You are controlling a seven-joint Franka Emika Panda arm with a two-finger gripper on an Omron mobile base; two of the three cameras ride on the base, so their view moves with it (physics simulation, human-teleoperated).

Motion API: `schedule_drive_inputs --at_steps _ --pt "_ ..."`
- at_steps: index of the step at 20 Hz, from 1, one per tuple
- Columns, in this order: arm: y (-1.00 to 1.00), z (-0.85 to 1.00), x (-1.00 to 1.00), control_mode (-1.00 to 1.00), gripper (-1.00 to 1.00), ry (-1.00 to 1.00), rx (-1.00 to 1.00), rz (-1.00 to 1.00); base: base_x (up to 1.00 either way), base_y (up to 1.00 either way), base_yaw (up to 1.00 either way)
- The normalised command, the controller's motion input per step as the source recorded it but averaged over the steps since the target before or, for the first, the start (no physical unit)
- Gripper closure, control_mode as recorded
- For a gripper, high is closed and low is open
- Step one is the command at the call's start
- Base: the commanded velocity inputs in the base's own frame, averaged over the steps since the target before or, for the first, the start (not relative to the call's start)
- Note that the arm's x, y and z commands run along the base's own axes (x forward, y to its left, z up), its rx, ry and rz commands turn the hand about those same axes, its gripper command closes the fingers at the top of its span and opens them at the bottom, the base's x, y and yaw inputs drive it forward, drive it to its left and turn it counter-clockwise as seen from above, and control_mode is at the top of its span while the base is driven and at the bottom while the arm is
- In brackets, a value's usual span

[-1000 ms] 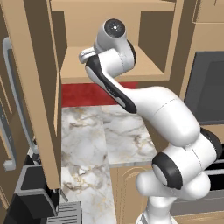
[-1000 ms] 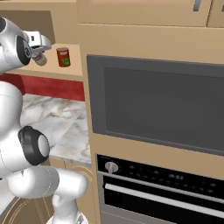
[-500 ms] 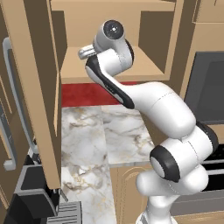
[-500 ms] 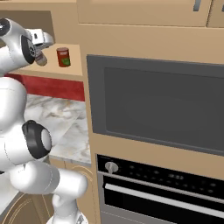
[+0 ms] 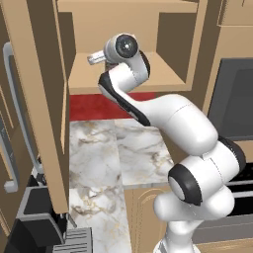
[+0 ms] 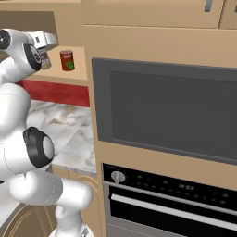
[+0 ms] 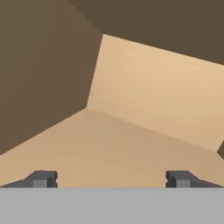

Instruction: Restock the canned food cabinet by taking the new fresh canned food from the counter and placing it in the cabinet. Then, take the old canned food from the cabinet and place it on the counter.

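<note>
I'm holding the claw (image 7: 109, 178) spread wide with nothing in it, inside the cabinet (image 5: 170, 69). The new tin (image 6: 45, 59) is sitting upright just behind the hand; the old can (image 6: 67, 60) is standing upright on the shelf, off to the hand's side toward the oven, apart. I'm judging that's next, bound for the desk (image 5: 99, 148).

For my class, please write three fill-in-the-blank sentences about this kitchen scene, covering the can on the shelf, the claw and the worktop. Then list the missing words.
1. The dark red cylindrical can stands ____ on the shelf of the light tan wooden cabinet.
2. In the hand view, the claw is ____, with nothing between its tips.
3. The wall strip behind the white-grey marble counter is coloured ____.

Missing words: upright; open; red
</note>
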Motion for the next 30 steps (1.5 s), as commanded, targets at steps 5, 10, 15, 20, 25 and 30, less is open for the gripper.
schedule_drive_inputs --at_steps 5,10,15,20,25,30 --pt "0.0 0.0 0.21 -1.0 -1.0 -0.21 0.0 -0.02 0.0 0.0 0.0" --pt "0.0 0.71 -0.47 -1.0 -1.0 -0.12 0.0 -0.04 0.0 0.0 0.0" --pt "0.0 0.89 -1.0 -1.0 -1.0 0.0 0.03 -0.01 0.0 0.0 0.0" --pt "-0.45 -0.1 -1.0 -1.0 -1.0 0.43 0.03 0.0 0.0 0.0 0.0" --pt "-0.55 -0.1 -0.87 -1.0 -1.0 0.66 0.0 0.0 0.0 0.0 0.0" --pt "-0.13 -0.07 -0.15 -1.0 -1.0 0.21 0.0 0.0 0.0 0.0 0.0"
